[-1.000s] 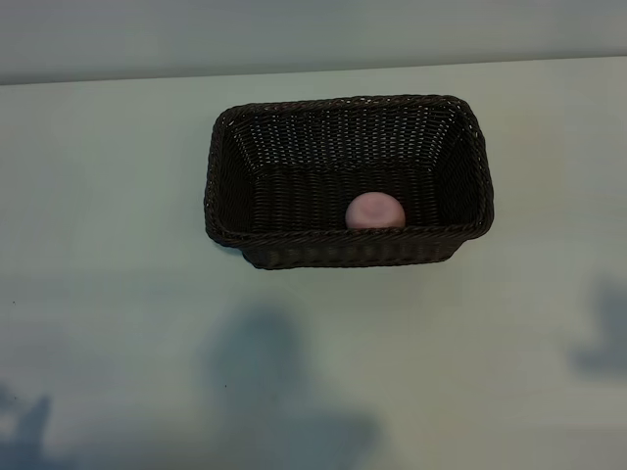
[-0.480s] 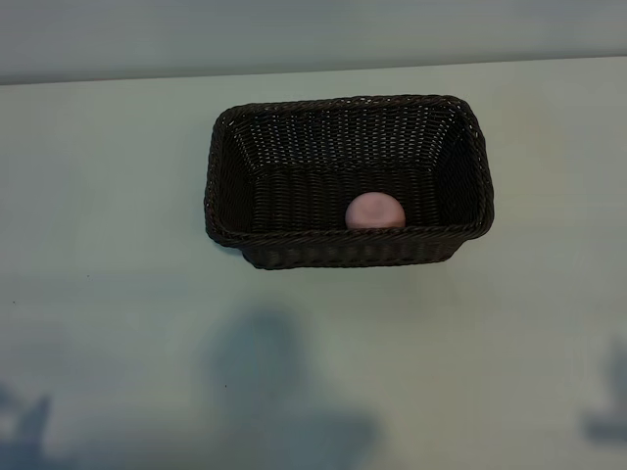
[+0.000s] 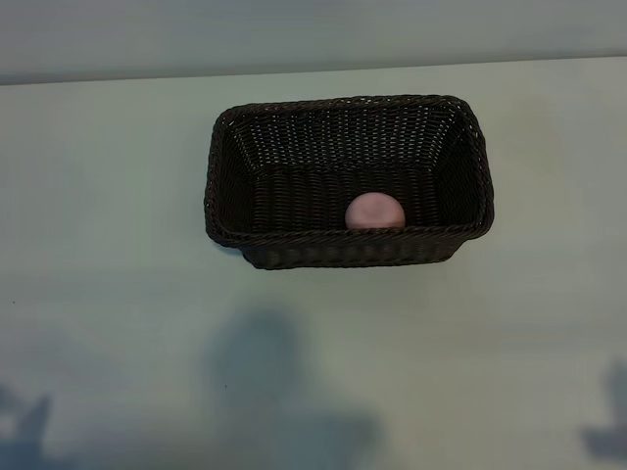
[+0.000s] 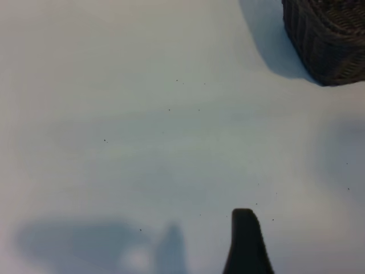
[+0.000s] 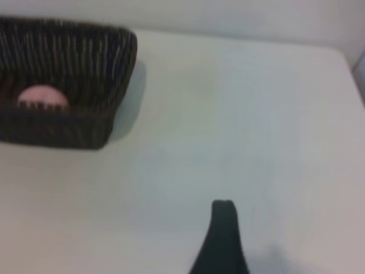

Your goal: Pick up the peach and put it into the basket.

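**No readable text in any view**

No words, labels, brands, numbers or signs can be read. The dark brown woven wicker basket (image 3: pixel 348 250), the small pale pink round peach (image 3: pixel 374 212) in it and the pale bare tabletop (image 3: pixel 118 294) carry no legible marking.

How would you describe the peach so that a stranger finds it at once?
Look for the dark brown wicker basket in the middle of the pale table. Inside, against its near wall, lies the peach: a small pale pink ball, the basket's only content.
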### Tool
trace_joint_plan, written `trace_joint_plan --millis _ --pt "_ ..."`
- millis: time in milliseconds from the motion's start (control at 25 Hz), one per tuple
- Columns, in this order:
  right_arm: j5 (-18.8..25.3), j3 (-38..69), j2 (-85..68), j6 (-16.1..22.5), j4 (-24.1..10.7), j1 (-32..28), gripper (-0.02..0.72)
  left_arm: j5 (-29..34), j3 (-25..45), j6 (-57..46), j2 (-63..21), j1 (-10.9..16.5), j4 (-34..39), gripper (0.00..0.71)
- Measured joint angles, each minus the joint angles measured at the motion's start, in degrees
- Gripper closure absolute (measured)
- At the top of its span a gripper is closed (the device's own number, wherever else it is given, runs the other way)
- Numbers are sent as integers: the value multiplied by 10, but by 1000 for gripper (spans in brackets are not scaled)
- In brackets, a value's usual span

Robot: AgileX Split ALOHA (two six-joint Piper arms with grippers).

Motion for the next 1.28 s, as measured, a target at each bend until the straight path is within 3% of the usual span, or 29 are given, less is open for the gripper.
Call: trace_joint_plan --millis 560,880,1280 --pt "1 65 0 0 -5 0 137 0 0 0 0 0 0 214" --pt "-30 81 0 40 -9 0 141 0 0 0 0 0 0 214" --pt "-32 81 0 45 -25 0 141 0 0 0 0 0 0 214"
